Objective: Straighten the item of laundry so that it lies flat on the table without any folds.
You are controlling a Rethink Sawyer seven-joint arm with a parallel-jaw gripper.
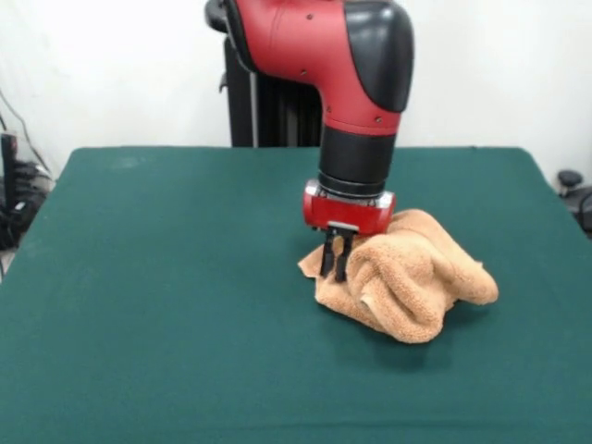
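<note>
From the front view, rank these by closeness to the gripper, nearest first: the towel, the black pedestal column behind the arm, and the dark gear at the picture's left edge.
1. The towel: crumpled right at the gripper, its jaws down against the picture-left edge.
2. The black pedestal column: behind the table's far side, up and picture-left.
3. The dark gear: off the table at the far picture-left edge.

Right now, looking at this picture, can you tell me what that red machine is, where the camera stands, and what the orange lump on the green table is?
The red and black machine is a robot arm on a pedestal. The camera stands across the table, facing it, so the arm comes down from the top. The green surface is a cloth-covered table. The orange lump is a small terry towel, crumpled in folds, not flat. At the arm's tip is a gripper; its two dark jaws stand close together at the towel's edge, on the picture's left. Whether they pinch the cloth, I cannot tell.
</note>
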